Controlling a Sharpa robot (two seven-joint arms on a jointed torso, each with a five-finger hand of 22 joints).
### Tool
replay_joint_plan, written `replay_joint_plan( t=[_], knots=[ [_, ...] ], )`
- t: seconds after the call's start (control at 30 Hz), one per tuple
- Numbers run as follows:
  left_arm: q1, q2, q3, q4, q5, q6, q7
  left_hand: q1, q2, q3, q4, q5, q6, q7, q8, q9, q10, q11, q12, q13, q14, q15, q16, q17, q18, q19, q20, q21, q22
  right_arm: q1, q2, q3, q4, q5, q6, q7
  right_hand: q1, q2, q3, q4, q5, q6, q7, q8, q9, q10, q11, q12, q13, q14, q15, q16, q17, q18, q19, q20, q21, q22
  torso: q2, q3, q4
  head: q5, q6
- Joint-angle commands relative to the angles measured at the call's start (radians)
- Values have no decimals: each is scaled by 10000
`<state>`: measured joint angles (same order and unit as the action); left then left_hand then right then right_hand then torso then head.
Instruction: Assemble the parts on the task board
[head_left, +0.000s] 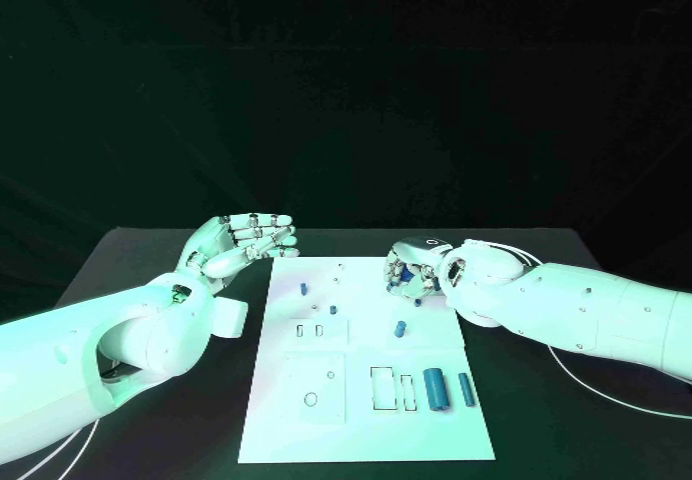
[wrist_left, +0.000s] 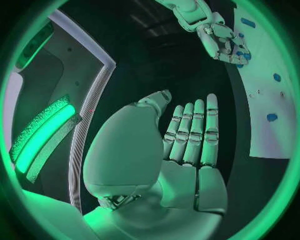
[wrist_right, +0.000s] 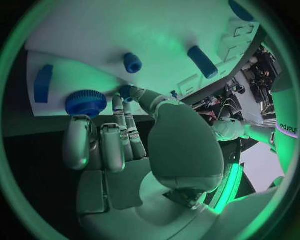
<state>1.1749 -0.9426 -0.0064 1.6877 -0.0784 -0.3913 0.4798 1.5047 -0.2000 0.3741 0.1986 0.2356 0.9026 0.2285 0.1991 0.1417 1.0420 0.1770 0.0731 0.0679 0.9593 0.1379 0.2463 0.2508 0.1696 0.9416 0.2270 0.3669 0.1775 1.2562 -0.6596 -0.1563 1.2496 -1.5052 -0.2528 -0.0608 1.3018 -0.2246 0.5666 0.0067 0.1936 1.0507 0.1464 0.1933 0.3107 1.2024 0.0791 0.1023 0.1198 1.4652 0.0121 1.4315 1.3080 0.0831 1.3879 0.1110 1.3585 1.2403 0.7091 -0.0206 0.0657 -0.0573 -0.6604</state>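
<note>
1. Task board near edge lies closest; two blue cylinders lie on its right part.
2. Left hand hovers off the board's left far corner, fingers apart, holding nothing.
3. Right hand at the board's far right edge pinches a small blue part; knurled blue knob just beside.

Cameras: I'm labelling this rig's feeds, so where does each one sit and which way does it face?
Head view: on the robot's head, looking down at the task board; both arms, left hand, right hand.
Left wrist view: behind the left hand, its fingers straight, facing across the board's edge.
Right wrist view: behind the right hand, facing a small blue part at its fingertips.
Shared: left wrist and head views both show the right hand.
</note>
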Motion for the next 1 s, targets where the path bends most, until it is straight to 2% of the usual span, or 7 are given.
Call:
replay_joint_plan(
  t=[0.03, 0.1, 0.33, 0.43, 0.53, 0.83, 1.0],
  knots=[
    [25, 8, 10, 22, -30, 234, 0, -66, 14, 26, -46, -45, -15, 18, 2, 12, 42, 7, -27, 6, 28, -34, 24, 8, 95, 50, -25, 49, 11, -14, 6, -4, -5, -245, 52, -77, 137, 130, 166, -42, -144, 133, -40, 100, 85, 164, -17, 76, 34, 595, -116, 71, 122, -135, 34, -36, 59, 52, 13, -14, 12, -10, -3],
    [26, 10, 10, 20, -30, 244, -9, -66, 14, 26, -46, -45, -15, 18, 2, 12, 42, 7, -27, 6, 28, -34, 24, 8, 95, 50, -25, 49, 11, -17, 10, -4, 1, -281, -81, -84, 269, 247, 342, -127, -451, 206, -73, 174, 180, 289, -63, 115, 67, 591, -152, 91, 120, -141, 39, -66, 96, 113, 13, -14, 11, -13, 2],
    [26, 17, 10, 15, -30, 272, -25, -61, 26, 35, -57, -51, -13, 13, 5, 15, 43, 5, -31, 6, 13, -33, 17, 15, 92, 42, -28, 63, 19, -23, 25, -4, 79, -331, -963, -62, 431, 487, 594, -355, -488, 486, -174, 460, 500, 662, -197, 203, 227, 590, -264, 140, 123, -168, 94, -169, 224, 322, 20, -24, 29, -37, 18],
    [26, 20, 10, 5, -30, 275, -26, -61, 26, 35, -57, -51, -13, 13, 5, 15, 43, 5, -31, 6, 13, -33, 17, 15, 92, 42, -28, 63, 19, -23, 47, -2, 133, -334, -1392, -91, 408, 513, 631, -445, -285, 538, -203, 562, 648, 782, -238, 217, 305, 587, -301, 148, 106, -169, 87, -207, 241, 357, 14, -29, 31, -40, 39],
    [26, 22, 10, -1, -30, 274, -24, -61, 26, 35, -57, -51, -13, 13, 5, 15, 43, 5, -31, 6, 13, -33, 17, 15, 92, 42, -28, 63, 19, -18, 104, 0, 193, -344, -1740, -184, 403, 511, 634, -456, -266, 542, -205, 573, 665, 793, -242, 217, 314, 587, -304, 150, 107, -168, 83, -211, 240, 356, 17, -40, 37, -33, 68],
    [33, 32, 10, -11, -30, 273, -26, -49, 45, 53, -78, -56, -9, 6, 11, 19, 50, 1, -34, 6, 1, -34, 11, 26, 89, 30, -33, 85, 33, 30, 525, 8, 87, -406, -2267, -383, 370, 478, 625, -476, -237, 531, -206, 587, 700, 788, -241, 198, 326, 592, -306, 166, 129, -176, 99, -217, 263, 394, 42, -43, 59, -43, 66],
    [43, 55, 10, -33, -30, 279, -26, -47, 47, 56, -83, -57, -8, 5, 12, 19, 52, 0, -35, 7, -5, -33, 8, 28, 87, 25, -33, 89, 35, 35, 933, 11, -182, -447, -2531, -489, 347, 466, 623, -479, -221, 520, -203, 590, 716, 780, -236, 185, 330, 594, -305, 173, 137, -181, 111, -219, 279, 420, 49, -44, 65, -26, 44]
  ],
)
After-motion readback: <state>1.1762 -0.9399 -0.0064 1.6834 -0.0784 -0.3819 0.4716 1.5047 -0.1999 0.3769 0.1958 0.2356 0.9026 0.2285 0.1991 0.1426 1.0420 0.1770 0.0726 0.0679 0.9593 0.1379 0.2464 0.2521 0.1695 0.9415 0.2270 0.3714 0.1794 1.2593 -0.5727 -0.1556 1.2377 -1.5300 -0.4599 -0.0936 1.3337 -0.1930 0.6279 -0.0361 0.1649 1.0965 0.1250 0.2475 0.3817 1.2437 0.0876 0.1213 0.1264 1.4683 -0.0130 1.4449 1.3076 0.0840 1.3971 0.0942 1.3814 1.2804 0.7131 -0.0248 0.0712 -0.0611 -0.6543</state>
